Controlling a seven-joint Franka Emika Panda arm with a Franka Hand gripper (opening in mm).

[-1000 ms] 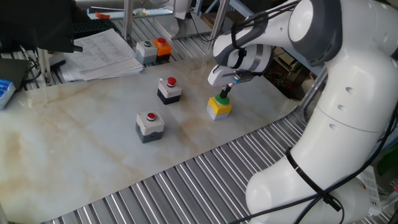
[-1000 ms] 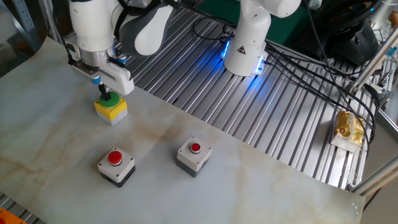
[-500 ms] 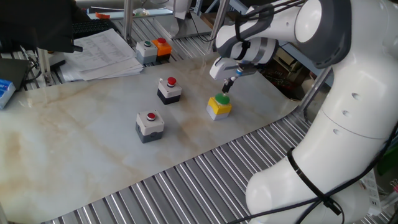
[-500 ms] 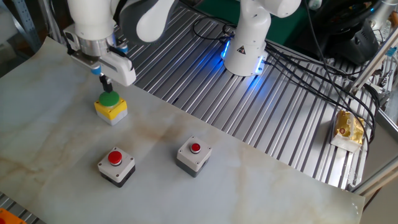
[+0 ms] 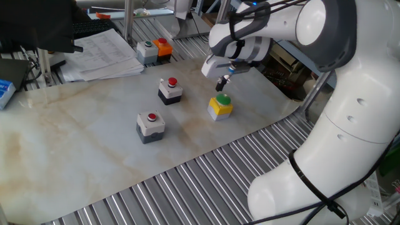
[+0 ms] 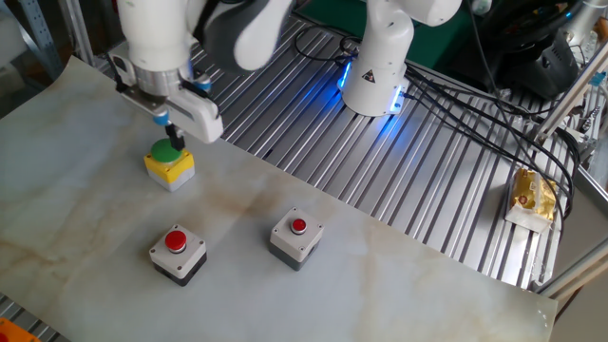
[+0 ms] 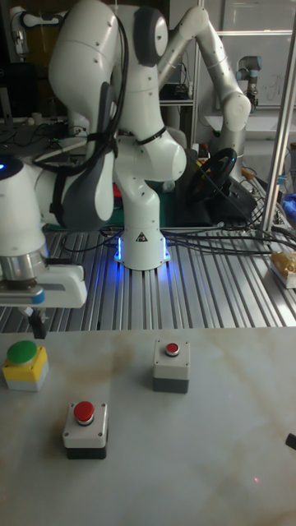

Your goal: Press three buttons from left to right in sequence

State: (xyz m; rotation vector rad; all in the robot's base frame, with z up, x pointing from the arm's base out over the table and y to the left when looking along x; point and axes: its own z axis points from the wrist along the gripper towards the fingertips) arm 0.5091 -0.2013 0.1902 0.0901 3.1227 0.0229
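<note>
**Above the yellow box: claw hanging clear of the green dome**

On the marbled table [image 5: 75, 131] my arm is reaching in over the far side, wrist pointing down. My claw [image 5: 221, 85] is hovering just above the yellow box with the green dome button [image 5: 220, 105], not touching it; a gap is showing between tip and dome in the tall view. Fingers are looking like one dark tip, so they are closed. Two grey boxes with red buttons are sitting apart from it: one [image 5: 170, 90] near the middle of the table, one [image 5: 150, 125] closer to the table's front edge. At the back edge a grey box with a small green button [image 5: 147, 50] is touching an orange box [image 5: 164, 47], beside a stack of papers [image 5: 100, 53].
</note>
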